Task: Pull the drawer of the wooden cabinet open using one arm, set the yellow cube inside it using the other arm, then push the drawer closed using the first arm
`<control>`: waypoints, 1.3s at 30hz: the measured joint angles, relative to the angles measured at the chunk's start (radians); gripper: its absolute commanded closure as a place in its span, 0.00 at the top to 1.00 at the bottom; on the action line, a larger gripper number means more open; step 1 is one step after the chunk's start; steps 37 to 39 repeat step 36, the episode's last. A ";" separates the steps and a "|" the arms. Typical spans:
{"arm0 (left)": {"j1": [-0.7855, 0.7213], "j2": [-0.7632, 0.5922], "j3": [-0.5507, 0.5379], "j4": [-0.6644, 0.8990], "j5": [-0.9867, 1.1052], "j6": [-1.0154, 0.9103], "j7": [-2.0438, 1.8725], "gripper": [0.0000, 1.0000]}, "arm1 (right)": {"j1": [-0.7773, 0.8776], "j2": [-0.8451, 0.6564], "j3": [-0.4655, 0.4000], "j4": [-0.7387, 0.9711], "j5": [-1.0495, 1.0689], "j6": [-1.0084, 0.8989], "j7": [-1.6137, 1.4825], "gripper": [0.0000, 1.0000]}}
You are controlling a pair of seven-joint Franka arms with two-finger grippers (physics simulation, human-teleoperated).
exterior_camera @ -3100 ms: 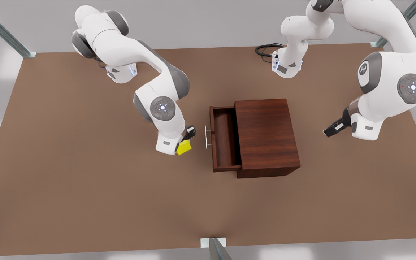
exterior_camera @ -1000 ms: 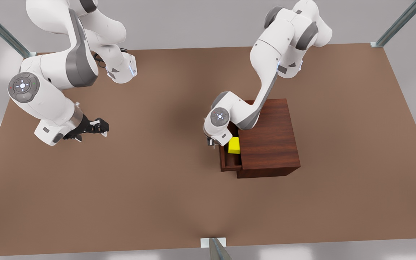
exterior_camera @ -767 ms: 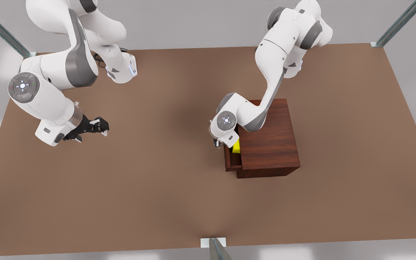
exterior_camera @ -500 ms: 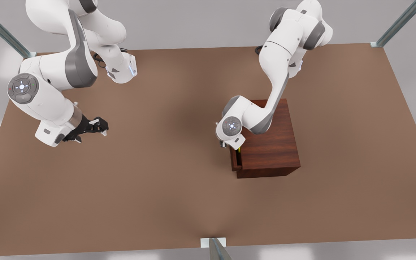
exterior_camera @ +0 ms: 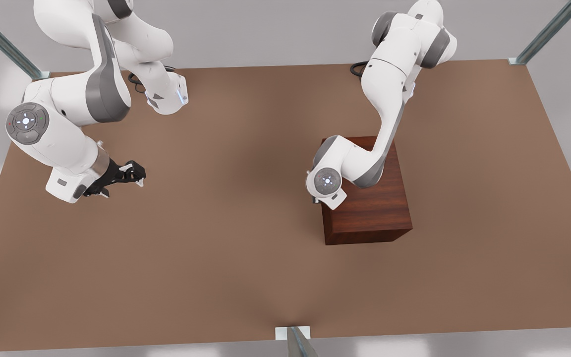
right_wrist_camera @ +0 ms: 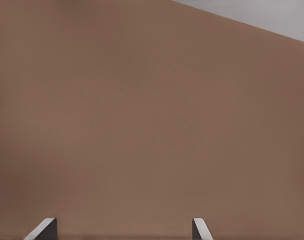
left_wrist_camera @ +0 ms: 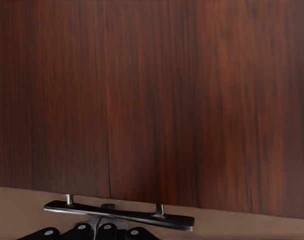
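The wooden cabinet (exterior_camera: 370,203) stands right of the table's middle in the front view. Its drawer (left_wrist_camera: 152,100) is pushed in, the front flush with the cabinet's side that faces the front view's left. The yellow cube is hidden. My left gripper (left_wrist_camera: 103,224) is shut and sits right against the silver bar handle (left_wrist_camera: 122,215); in the front view its wrist (exterior_camera: 326,183) hangs over the cabinet's drawer side. My right gripper (exterior_camera: 134,174) waits open and holds nothing, well above the table at the front view's left, and its fingertips (right_wrist_camera: 46,226) show bare tabletop between them.
The brown table (exterior_camera: 226,277) spreads wide around the cabinet. Both arm bases (exterior_camera: 166,96) stand at the far edge, with a black cable (exterior_camera: 357,67) by the base on the front view's right. Metal frame posts (exterior_camera: 3,44) rise at the far corners.
The left gripper pushed the drawer toward the front view's right until it closed, and the yellow cube went out of sight inside. The right arm barely moved.
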 measured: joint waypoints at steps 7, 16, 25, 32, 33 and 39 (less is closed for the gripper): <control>-0.001 -0.054 -0.015 0.094 -0.053 -0.017 0.021 0.21 | 0.000 0.000 0.002 0.001 0.000 0.000 -0.012 1.00; 0.401 -0.179 -0.012 0.219 0.081 -0.239 0.441 0.99 | 0.000 0.000 0.003 0.002 0.000 0.000 -0.021 1.00; 0.527 -0.412 -0.011 0.174 0.211 -0.305 1.081 1.00 | 0.000 0.000 0.001 0.002 0.000 0.000 -0.028 1.00; 0.520 -0.395 -0.012 0.177 0.229 -0.308 1.411 1.00 | -0.003 0.000 0.000 0.002 0.000 0.000 -0.031 1.00; 0.519 -0.392 -0.012 0.178 0.230 -0.308 1.450 1.00 | -0.003 0.000 0.000 0.002 0.000 0.000 -0.032 1.00; 0.521 -0.388 -0.011 0.180 0.232 -0.309 1.556 1.00 | -0.002 0.000 0.000 0.002 0.000 0.000 -0.033 1.00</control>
